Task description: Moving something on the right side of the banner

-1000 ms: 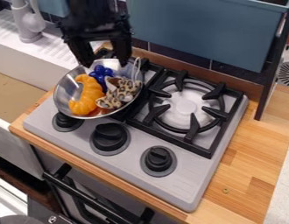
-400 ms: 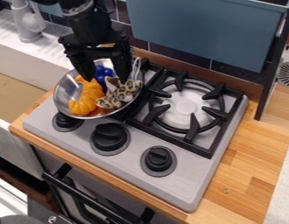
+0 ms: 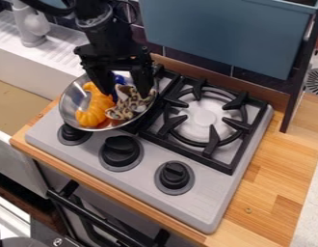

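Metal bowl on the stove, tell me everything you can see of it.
The bowl is round, wide and shiny silver, metal by its look, with sloping walls and a thin rim. It sits, open side up, at the picture's left of the stove. An orange curved thing, a spotted thing and a blue thing lie inside. The open gripper hides part of its back.

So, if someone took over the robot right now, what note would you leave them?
Tool: open, over the pan, holding nothing.
Things: curved orange toy, shiny blue toy and leopard-print soft item in a round metal pan on the grey stove.
Done: tool placed over the blue toy, probably the target.
Left: grasp, lift, move it.
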Robot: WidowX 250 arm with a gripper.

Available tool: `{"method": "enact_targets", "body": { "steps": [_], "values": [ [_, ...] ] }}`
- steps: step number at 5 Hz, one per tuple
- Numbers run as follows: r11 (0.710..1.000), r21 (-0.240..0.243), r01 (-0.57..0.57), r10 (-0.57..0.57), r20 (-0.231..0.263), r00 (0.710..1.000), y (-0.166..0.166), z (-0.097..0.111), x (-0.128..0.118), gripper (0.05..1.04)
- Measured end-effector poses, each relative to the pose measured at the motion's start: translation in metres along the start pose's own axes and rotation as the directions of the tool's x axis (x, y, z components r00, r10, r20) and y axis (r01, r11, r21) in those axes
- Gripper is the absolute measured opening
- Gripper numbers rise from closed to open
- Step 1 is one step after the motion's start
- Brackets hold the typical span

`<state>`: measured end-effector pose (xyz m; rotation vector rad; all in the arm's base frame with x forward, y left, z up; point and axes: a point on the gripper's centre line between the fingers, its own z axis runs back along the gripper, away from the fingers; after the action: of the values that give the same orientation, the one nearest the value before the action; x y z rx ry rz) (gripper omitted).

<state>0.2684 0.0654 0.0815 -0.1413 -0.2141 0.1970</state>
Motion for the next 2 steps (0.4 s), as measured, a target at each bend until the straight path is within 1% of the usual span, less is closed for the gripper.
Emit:
{"method": "enact_targets", "body": {
  "steps": [2],
  "values": [
    [1.0, -0.021, 0.016, -0.017, -0.031, 0.999, -0.0039, -0.0075, -0.0028, 0.999]
  ]
}}
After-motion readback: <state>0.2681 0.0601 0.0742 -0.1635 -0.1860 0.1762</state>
